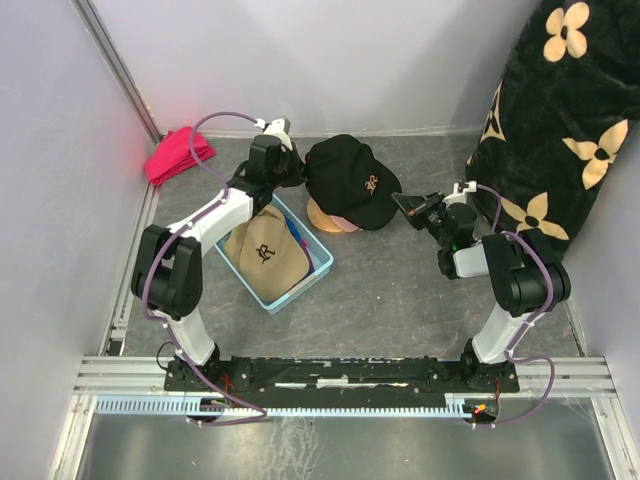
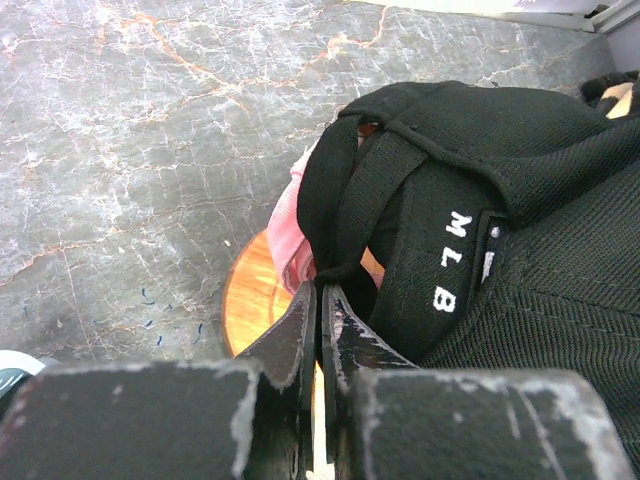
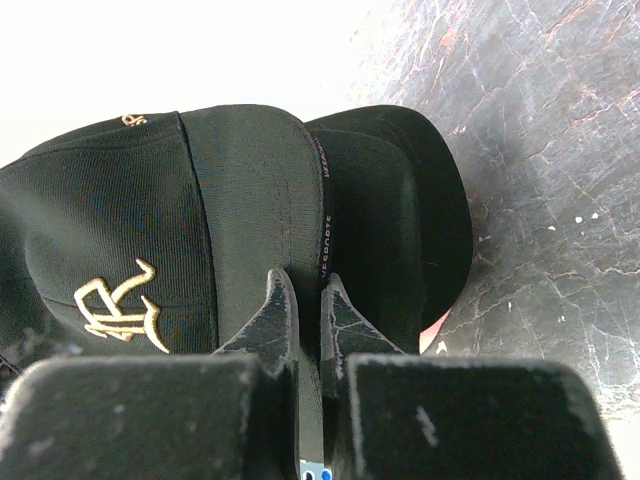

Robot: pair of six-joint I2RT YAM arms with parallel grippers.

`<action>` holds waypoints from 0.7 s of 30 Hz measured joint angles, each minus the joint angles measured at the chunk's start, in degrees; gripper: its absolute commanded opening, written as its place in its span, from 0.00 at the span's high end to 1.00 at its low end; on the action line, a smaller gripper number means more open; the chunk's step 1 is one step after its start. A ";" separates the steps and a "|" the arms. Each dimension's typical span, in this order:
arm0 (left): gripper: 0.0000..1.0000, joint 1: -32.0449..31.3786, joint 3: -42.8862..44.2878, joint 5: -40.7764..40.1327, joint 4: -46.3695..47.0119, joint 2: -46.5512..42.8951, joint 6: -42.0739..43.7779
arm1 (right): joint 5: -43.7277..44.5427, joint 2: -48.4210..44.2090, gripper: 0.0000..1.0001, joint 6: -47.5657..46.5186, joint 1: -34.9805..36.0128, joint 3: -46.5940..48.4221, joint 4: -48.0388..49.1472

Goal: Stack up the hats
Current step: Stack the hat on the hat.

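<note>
A black hat with a gold logo (image 1: pixel 352 180) sits on top of a pile over a round wooden stand (image 1: pixel 318 215). My left gripper (image 1: pixel 289 163) is shut on the hat's rear strap (image 2: pixel 345 210); pink hat fabric (image 2: pixel 288 222) and the stand's wood (image 2: pixel 252 300) show beneath it. My right gripper (image 1: pixel 404 205) is shut on the front edge of the same hat's brim (image 3: pixel 250 200). A second black brim (image 3: pixel 415 220) lies under it, with a sliver of pink (image 3: pixel 436 331) below. A tan hat (image 1: pixel 262 254) lies in the blue basket (image 1: pixel 322 270), over a blue one (image 1: pixel 298 236).
A red-pink cloth bundle (image 1: pixel 178 153) lies at the back left by the wall. A black blanket with cream flowers (image 1: pixel 560 130) fills the back right corner. Grey marbled floor (image 1: pixel 400 290) lies between basket and right arm. Metal rails (image 1: pixel 340 372) run along the near edge.
</note>
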 measured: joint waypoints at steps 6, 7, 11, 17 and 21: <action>0.84 0.02 -0.26 -0.17 -0.81 -0.90 -0.52 | 1.36 -4.04 0.74 -2.14 0.02 -0.11 -5.03; 0.81 0.02 -0.28 -0.22 -1.07 -1.01 -0.59 | 1.73 -4.59 0.69 -2.45 0.02 -0.11 -5.95; 0.75 0.07 -0.33 -0.46 -1.60 -1.40 -0.81 | 3.30 -5.35 0.54 -6.16 0.35 -0.39 -12.44; 0.71 0.07 -0.33 -0.63 -3.08 -1.90 -0.83 | 4.79 -5.20 0.50 -9.44 0.17 -3.87 -24.06; 0.68 0.07 -0.31 -1.09 -4.00 -2.29 -0.83 | 5.11 -7.48 0.48 -10.69 0.22 -4.09 -26.88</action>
